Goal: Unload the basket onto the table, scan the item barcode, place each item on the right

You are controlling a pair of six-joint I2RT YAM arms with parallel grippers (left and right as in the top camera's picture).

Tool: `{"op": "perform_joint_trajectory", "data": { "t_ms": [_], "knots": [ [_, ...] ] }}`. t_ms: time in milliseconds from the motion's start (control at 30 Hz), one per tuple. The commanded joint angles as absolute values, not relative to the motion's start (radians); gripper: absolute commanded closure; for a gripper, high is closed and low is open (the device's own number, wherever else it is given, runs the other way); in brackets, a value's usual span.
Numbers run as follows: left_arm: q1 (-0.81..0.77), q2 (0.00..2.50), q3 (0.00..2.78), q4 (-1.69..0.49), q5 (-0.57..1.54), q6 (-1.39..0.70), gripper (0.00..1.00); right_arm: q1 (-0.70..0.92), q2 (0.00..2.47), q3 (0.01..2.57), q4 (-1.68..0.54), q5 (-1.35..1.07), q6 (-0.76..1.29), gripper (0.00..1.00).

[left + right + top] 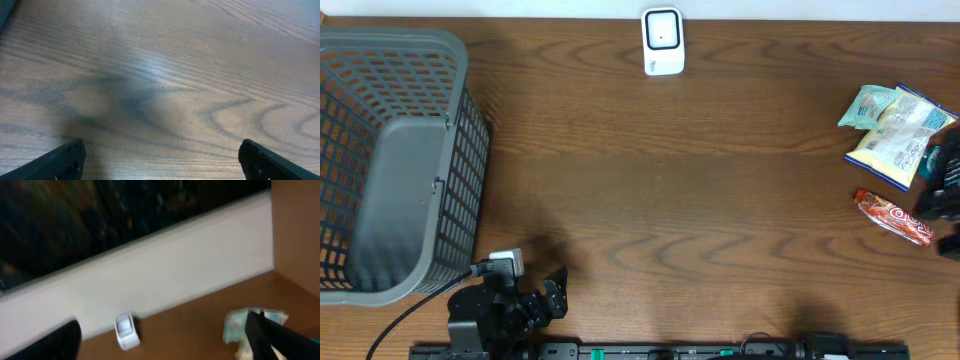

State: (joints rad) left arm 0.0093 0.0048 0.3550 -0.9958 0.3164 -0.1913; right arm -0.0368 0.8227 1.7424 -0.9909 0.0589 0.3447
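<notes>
around my bench

a grey mesh basket (pixel 460 170) is sitting at the left edge of my brown wood-grain table (pixel 670 200), its open top facing up. a white wall strip (pixel 165 275) is running behind the table's far edge.

Setting: mock shop checkout on a robot test bench, indoors.
- Wood-grain table (pixel 720 200) served as the counter.
- White barcode scanner (pixel 662 41) stood at the far edge.
- Grey mesh basket (pixel 460 120) sat at left.
- Packaged snacks (pixel 895 140) lay at right.
- Plain white wall (pixel 175 270) ran behind.
</notes>
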Motion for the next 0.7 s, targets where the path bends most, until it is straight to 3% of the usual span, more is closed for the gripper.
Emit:
{"op": "perform_joint_trajectory", "data": {
  "t_ms": [0,400,667],
  "knots": [
    [0.010,0.004,0.352,-1.006,0.329,-0.200,0.02,-0.026,0.700,1.512,-0.875,0.011,0.328,0.01],
    [0.010,0.004,0.352,-1.006,0.329,-0.200,0.02,-0.026,0.255,0.740,-0.353,-0.014,0.336,0.01],
    [0.010,0.004,0.352,-1.006,0.329,-0.200,0.02,-0.028,0.060,0.409,-0.141,0.002,0.336,0.01]
  ]
}}
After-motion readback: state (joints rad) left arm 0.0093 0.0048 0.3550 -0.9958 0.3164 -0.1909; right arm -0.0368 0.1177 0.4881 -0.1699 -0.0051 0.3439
